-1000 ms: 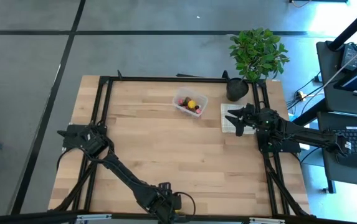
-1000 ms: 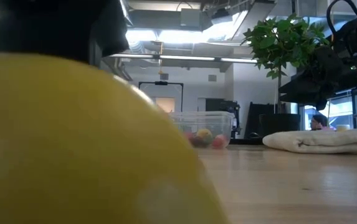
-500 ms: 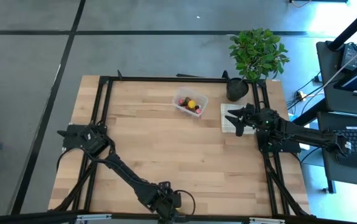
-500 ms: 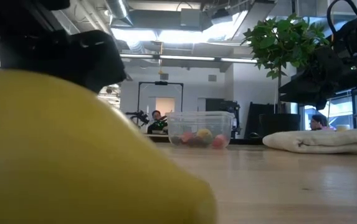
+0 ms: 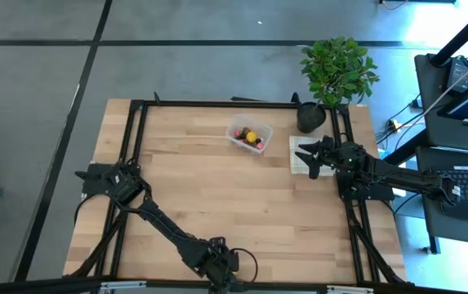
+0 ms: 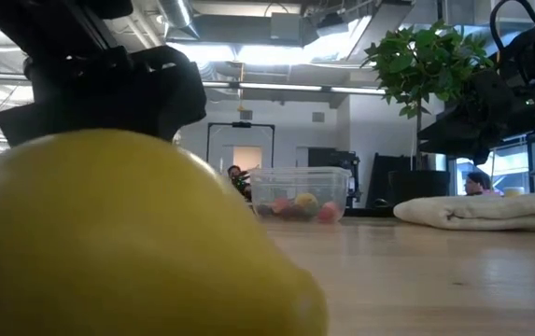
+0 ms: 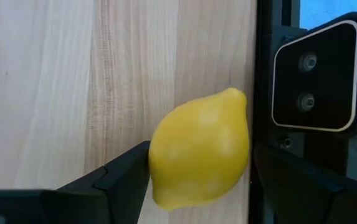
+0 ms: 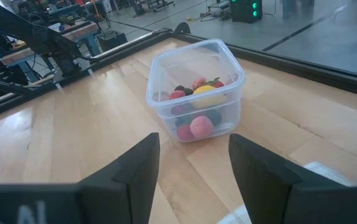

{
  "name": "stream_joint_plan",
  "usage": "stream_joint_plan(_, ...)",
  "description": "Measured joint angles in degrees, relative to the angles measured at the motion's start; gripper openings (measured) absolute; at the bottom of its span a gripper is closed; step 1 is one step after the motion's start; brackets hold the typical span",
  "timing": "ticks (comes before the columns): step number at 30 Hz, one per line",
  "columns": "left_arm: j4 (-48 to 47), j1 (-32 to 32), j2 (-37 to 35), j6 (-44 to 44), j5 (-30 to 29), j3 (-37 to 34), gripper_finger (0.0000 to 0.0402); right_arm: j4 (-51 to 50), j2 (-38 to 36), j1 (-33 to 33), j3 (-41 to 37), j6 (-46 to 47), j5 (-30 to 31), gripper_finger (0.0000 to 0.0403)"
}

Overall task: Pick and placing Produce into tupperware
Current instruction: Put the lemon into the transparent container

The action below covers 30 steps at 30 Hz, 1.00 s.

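Observation:
A yellow lemon (image 7: 197,143) is at the table's near edge, close to the low camera, and fills the low view's left (image 6: 108,243). My left gripper (image 7: 201,154) is over it (image 5: 217,263), one finger on each side. The clear tupperware (image 5: 250,135) stands on the table's far part, near the middle, and holds red, dark and yellow pieces (image 8: 194,93). My right gripper (image 8: 194,180) is open and holds nothing. It hangs over the beige cloth (image 5: 299,155), right of the box. My left gripper has the lemon between its two open fingers, which come from above and point down. One finger (image 7: 138,165) is at the lemon's side (image 7: 156,155); the other is at the opposite side (image 7: 245,149). The pointed end (image 7: 234,94) sticks out free. Whether the lemon is off the wood, I cannot tell.
A black housing (image 7: 315,78) and the dark frame rail (image 7: 264,62) stand right beside the lemon at the near edge. A potted plant (image 5: 336,69) in a black pot (image 5: 309,117) stands at the far right corner. Bare wood (image 5: 217,196) lies between lemon and box.
In the low view the lemon has drawn back from the camera: it fills less of the picture, its pointed end now shows, and more of my left gripper shows above it. The right arm has kept still.

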Motion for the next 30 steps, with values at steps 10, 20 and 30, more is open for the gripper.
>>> stream_joint_plan(10,0.0,0.0,0.0,0.0,0.9,0.0,0.0241,0.0,0.0,0.0,0.0,0.0,0.0,0.0195)
stream_joint_plan(20,0.0,0.1,0.0,0.2,0.8,0.0,0.0196,0.0,0.0,0.0,0.0,0.0,0.0,0.0195)
stream_joint_plan(30,0.4,0.2,0.0,1.5,0.1,0.0,0.0172,0.0,0.0,0.0,0.0,0.0,0.0,0.0195)
